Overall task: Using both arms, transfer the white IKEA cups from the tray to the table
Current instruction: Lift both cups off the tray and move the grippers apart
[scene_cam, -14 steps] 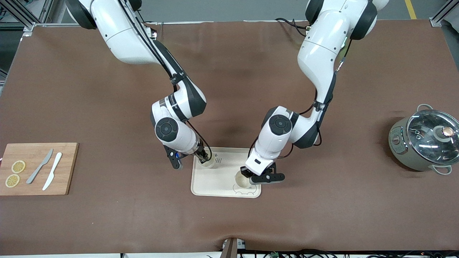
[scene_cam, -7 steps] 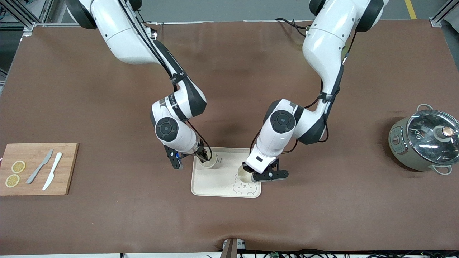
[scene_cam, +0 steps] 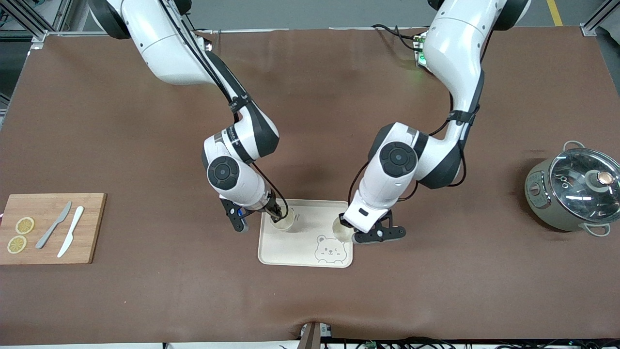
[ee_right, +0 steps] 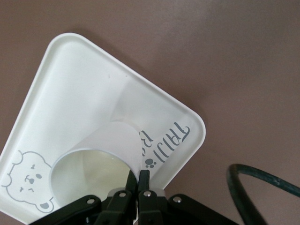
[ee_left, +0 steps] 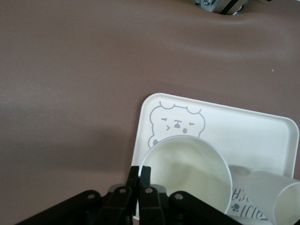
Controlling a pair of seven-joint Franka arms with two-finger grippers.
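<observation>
Neither small cream-white handleless cup has reached the brown-matted desk (scene_cam: 145,300): the left end effector (scene_cam: 349,233) pinches one cup (scene_cam: 342,234) by its rim over the cream-white bear-print rectangular tray's (scene_cam: 300,254) edge, while the right end effector (scene_cam: 276,213) pinches the second cup (scene_cam: 282,224) over the tray.

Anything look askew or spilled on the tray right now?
Nothing stands out. Both cups are upright and look empty: left pincer pinches one cup's rim over the tray edge, right pincer pinches the other cup. No spill shows.
</observation>
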